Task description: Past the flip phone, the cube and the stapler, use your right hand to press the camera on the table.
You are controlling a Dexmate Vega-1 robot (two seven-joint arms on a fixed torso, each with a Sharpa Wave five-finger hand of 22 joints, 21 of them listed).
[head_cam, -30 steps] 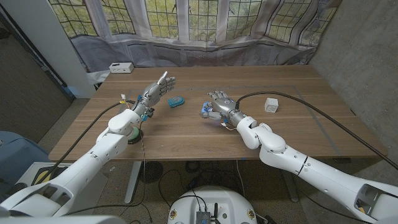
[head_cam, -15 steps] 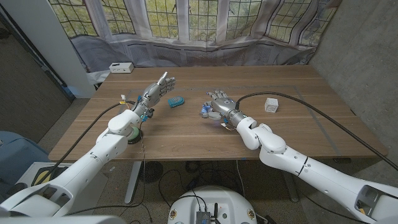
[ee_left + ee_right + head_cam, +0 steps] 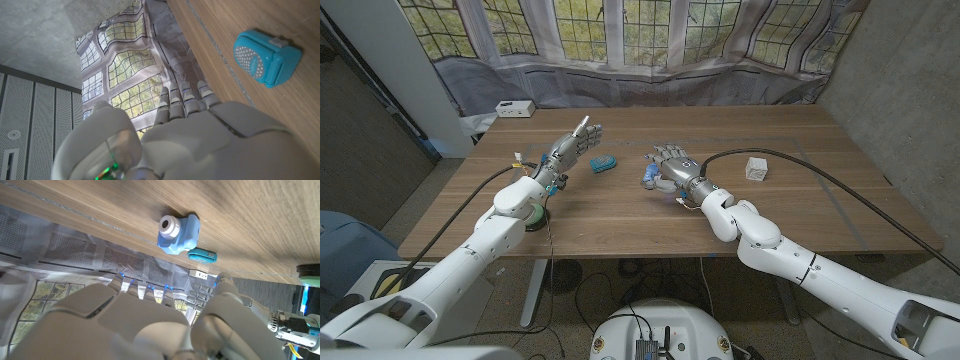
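The camera [image 3: 647, 176], a small blue toy with a white lens, sits on the wooden table [image 3: 800, 215] just beside the right hand [image 3: 671, 164], at its thumb side; the head view does not settle whether they touch. That hand holds nothing, fingers stretched out and a little apart. The teal stapler [image 3: 604, 163] lies between the two hands, nearer the left hand [image 3: 576, 144], which is raised with straight fingers and empty. A white cube [image 3: 756, 168] rests on the right hand's far side.

A lab-like test room: bare concrete walls [image 3: 900, 70], a printed window backdrop [image 3: 650, 35], and a wooden table [image 3: 620, 210].
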